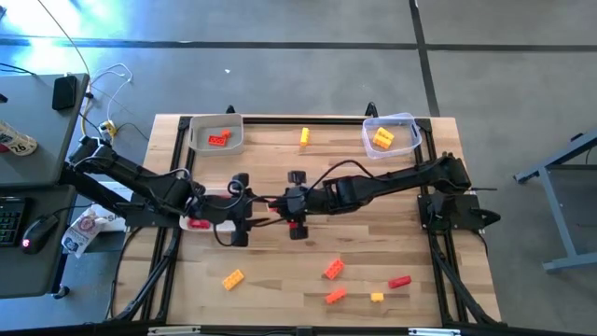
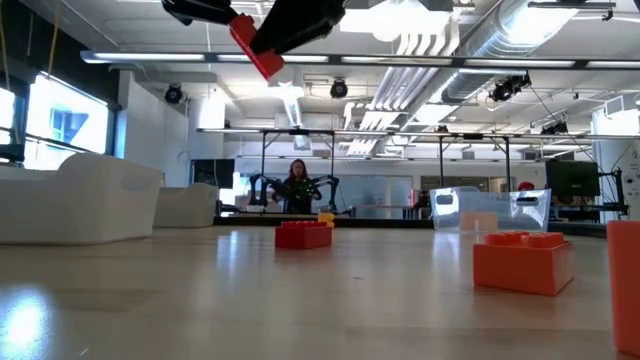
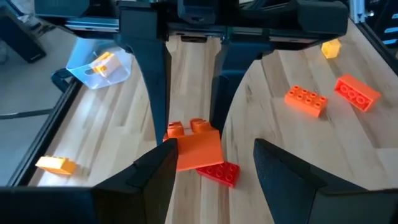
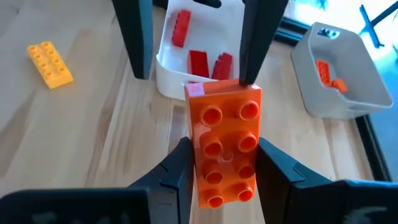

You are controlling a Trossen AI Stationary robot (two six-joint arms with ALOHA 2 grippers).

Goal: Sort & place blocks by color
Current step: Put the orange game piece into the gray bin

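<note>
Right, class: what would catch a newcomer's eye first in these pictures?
The two arms meet over the middle of the table: the right gripper clamps an orange block, and the left gripper faces it, open. Beside the left gripper sits a white tray holding red blocks, and loose blocks lie scattered on the bare wood.

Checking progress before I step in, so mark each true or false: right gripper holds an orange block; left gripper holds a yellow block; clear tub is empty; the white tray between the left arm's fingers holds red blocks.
1. True: the right gripper is shut on an orange block.
2. False: the left gripper is open and holds nothing.
3. False: the clear tub holds yellow blocks.
4. True: the white tray holds red blocks.
</note>
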